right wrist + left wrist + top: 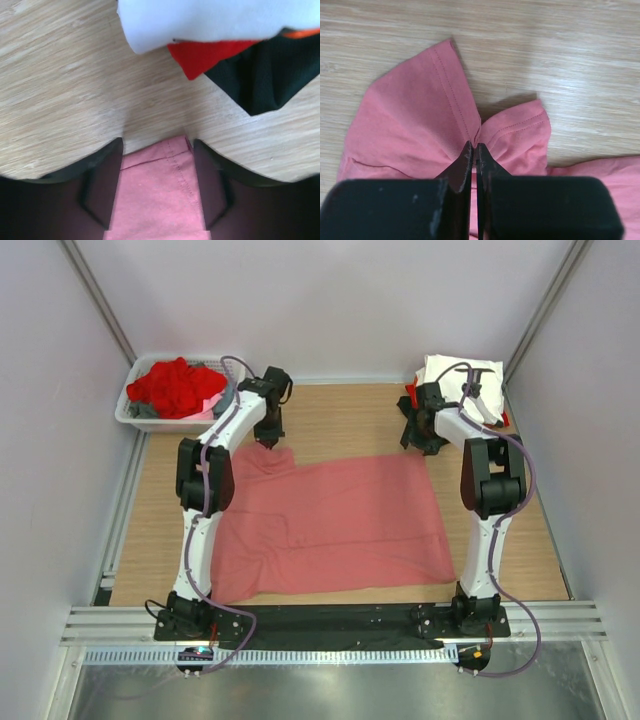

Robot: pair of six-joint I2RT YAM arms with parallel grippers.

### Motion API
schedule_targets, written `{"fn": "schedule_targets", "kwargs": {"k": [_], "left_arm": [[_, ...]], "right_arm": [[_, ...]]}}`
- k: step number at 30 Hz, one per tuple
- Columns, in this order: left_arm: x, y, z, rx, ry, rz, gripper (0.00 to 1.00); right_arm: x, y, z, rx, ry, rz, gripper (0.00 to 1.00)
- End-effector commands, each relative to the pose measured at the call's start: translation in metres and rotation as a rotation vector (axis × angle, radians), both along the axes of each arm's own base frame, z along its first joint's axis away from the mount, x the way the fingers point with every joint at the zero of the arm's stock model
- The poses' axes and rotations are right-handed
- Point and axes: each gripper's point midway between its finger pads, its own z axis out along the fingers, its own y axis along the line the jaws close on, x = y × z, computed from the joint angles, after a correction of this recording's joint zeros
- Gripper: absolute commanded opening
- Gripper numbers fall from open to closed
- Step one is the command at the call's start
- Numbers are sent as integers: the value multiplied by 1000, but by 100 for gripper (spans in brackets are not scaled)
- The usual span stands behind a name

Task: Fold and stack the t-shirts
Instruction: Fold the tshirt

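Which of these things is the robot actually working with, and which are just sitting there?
Part of the job:
- pink t-shirt, pinched by the left gripper, its corner between the open jaws of the right gripper
- folded stack, far right
- red tees, far left

Just there:
- white basket holding the red tees
- wooden table

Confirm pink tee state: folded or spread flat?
Partly folded: the salmon-pink t-shirt lies across the table, only its far-left corner pinched by the left gripper, fingers shut.
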Motion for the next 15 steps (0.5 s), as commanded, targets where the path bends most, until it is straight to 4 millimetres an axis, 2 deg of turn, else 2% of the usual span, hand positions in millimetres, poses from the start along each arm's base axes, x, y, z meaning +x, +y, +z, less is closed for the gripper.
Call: {"fn": "schedule_targets", "kwargs": {"k": [1, 3, 4, 9, 10, 11, 15], "left_arm": [[-4, 5, 26, -4, -37, -4, 0], [-3, 8, 28, 9, -43, -1, 0], [-3, 8, 28, 9, -43, -1, 0], [-3, 9, 27, 10, -40, 2, 0], [-3, 9, 27, 11, -39, 2, 0], [-4, 10, 27, 13, -40, 3, 0], [-3, 11, 32, 16, -50, 4, 0]], "right_arm": [[9, -6, -6, -22, -9, -1, 57], [6, -2, -9, 4, 1, 9, 47], [1, 0, -12, 13, 9, 14, 38], [-5, 8, -10, 62, -11, 29, 15], [-9, 8, -12, 68, -4, 30, 5], [-11, 10, -11, 74, -7, 34, 1], [-15, 10, -2, 79, -26, 41, 1]]}}
